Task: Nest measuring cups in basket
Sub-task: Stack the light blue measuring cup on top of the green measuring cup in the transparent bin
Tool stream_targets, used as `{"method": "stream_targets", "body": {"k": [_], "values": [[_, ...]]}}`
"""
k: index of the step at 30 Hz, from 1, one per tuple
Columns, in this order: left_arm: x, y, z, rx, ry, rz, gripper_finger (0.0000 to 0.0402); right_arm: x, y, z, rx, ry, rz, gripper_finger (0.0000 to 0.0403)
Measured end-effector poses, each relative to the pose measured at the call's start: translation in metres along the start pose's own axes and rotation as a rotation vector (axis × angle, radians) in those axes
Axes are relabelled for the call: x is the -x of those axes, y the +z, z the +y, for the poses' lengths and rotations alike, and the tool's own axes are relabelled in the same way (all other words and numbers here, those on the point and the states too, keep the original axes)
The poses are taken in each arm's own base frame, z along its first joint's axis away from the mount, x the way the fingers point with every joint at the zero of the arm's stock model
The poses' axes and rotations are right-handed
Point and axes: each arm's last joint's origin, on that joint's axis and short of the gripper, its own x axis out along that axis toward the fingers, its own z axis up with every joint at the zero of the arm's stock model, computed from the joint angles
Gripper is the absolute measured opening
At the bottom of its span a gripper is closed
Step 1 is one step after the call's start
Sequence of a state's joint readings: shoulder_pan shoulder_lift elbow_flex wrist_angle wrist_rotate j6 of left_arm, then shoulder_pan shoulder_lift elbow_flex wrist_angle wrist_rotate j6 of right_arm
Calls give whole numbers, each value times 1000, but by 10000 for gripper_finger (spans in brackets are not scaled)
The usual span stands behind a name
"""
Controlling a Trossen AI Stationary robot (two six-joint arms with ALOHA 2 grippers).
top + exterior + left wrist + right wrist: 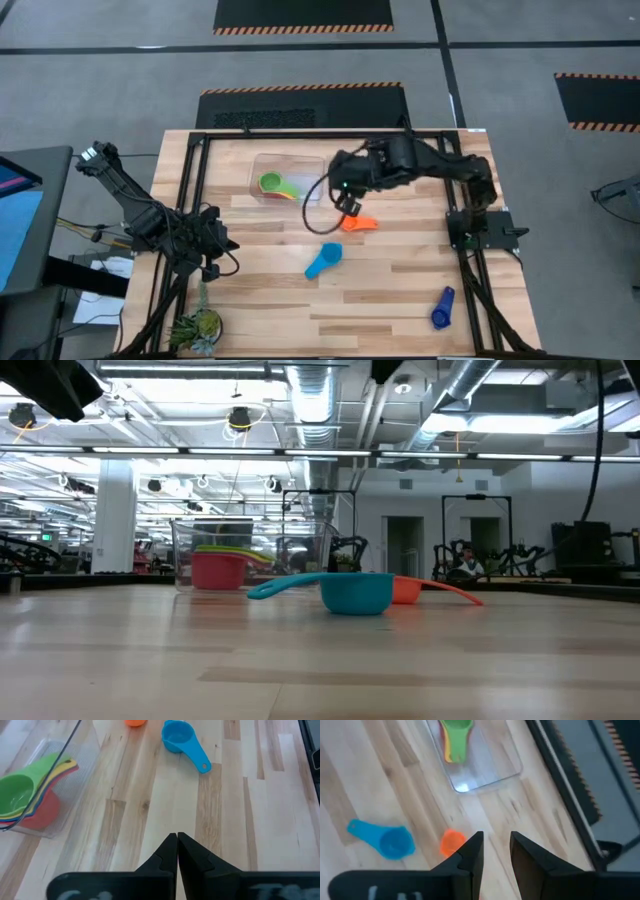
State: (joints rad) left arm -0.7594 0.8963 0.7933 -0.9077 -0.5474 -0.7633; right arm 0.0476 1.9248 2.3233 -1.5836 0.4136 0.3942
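- Currently: a partial stack sits in the basket [262, 160], a clear bin toward the far middle of the surface [260, 300]. Green cup [271, 183] on top, yellow and red edges showing under it; the left wrist view shows the same stack, handles fanned out together.
- Three cups not yet nested: orange cup [358, 224] just outside the basket's near-right corner, light blue cup [323, 261] nearer the middle of the surface, dark blue cup [442, 309] well apart at the near right.
- Right claw [346, 203] hangs between the basket and the orange cup, above the surface. Its own wrist view shows the fingers parted by a narrow gap with nothing between them; the orange cup lies just beside the left finger in that view, not gripped.
- Step in hand, as I read it: going for the orange cup, the closest one to the claw.
- Next move calls for lowering onto the orange cup's handle or rim, closing, lifting, then carrying it over the basket wall and setting it bowl-down into the green cup with handles lined up.
- Left claw [177, 851] pressed shut, empty, parked at the left edge of the surface; left arm waits.
- In the way: the basket wall stands between the orange cup and the stack, so the cup must clear it. Light blue cup lies near but apart from the orange one; little risk of bumping.
- Also around: small potted plant [196, 328] at the near left corner, clear of the work.
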Motion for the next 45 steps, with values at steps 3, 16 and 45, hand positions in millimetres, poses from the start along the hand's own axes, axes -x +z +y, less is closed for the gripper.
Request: {"method": "stream_targets", "body": {"k": [3,16,45], "values": [[0,0,0,3,4,-6,0,-4,-10,7,34,-14,20,118],[-1,2,-1,93,24,-42,0,-89,-100,-9,-105,108,29,118],[-5,6,3,116,44,-40,0,-188,-108,120,24,465,-65,118]]}}
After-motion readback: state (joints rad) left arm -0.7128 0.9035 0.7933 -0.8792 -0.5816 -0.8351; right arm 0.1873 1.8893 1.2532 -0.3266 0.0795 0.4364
